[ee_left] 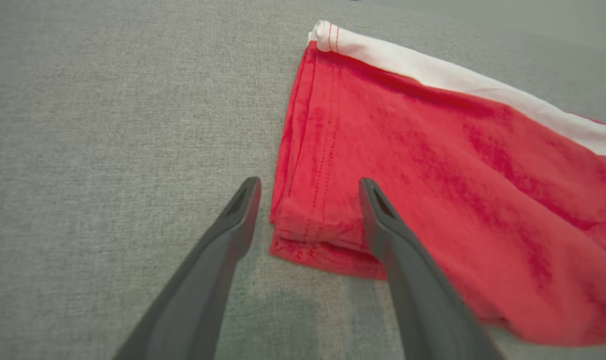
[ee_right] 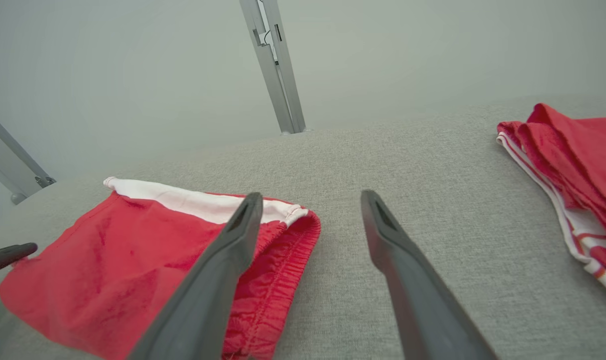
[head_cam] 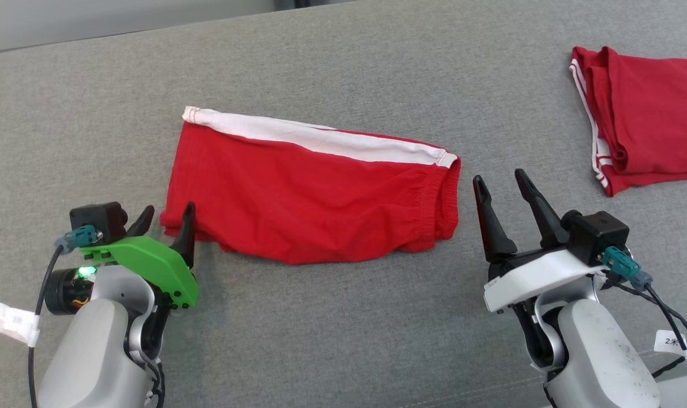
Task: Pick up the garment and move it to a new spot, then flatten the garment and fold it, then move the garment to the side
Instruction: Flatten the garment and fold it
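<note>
Grey cloth surface (head_cam: 332,340) carried everything: the left tool (head_cam: 170,214), open, straddled the near-left corner of the red garment (head_cam: 315,198), and the right tool (head_cam: 499,177) hung open just right of its waistband (head_cam: 444,198). It seemed folded once already, with the shift aside left to do; another folded red pile (head_cam: 649,113) occupied the far right.
</note>
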